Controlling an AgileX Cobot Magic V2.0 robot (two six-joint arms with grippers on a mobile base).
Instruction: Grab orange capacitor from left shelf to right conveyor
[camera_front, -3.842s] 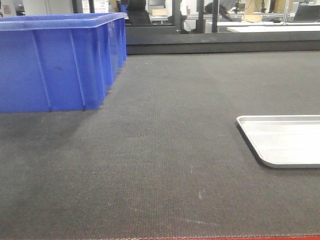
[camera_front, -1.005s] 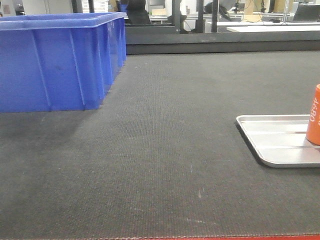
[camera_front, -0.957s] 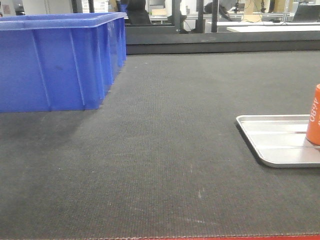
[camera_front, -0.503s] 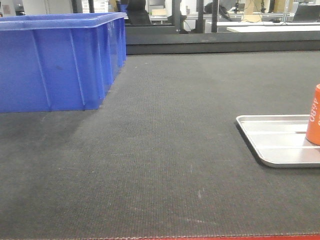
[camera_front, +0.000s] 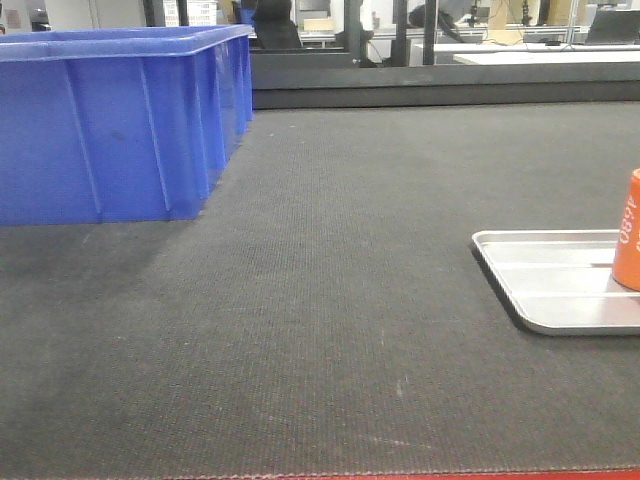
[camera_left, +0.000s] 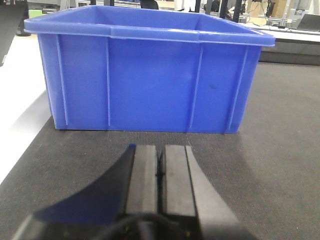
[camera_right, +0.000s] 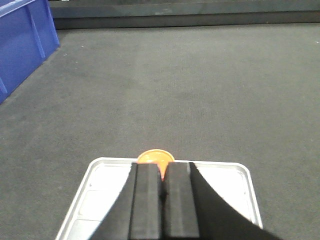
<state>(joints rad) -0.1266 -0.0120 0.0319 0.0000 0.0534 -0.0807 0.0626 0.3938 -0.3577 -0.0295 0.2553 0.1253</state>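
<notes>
The orange capacitor stands upright on a shallow silver tray that lies on the dark grey ribbed conveyor, at the right edge of the front view. In the right wrist view its round orange top shows just past my right gripper. That gripper's jaws are pressed nearly together above the tray, with nothing between them. My left gripper is shut and empty, low over the belt in front of a blue bin. The left shelf is out of view.
The large blue bin stands on the belt at the back left. A thin red strip marks the belt's front edge. A white surface borders the belt on the left. Tables and dark frames stand behind the belt.
The tray was bare earlier and now carries the orange capacitor. Over the last second the capacitor has barely shifted, and the bin and tray have stayed put.
</notes>
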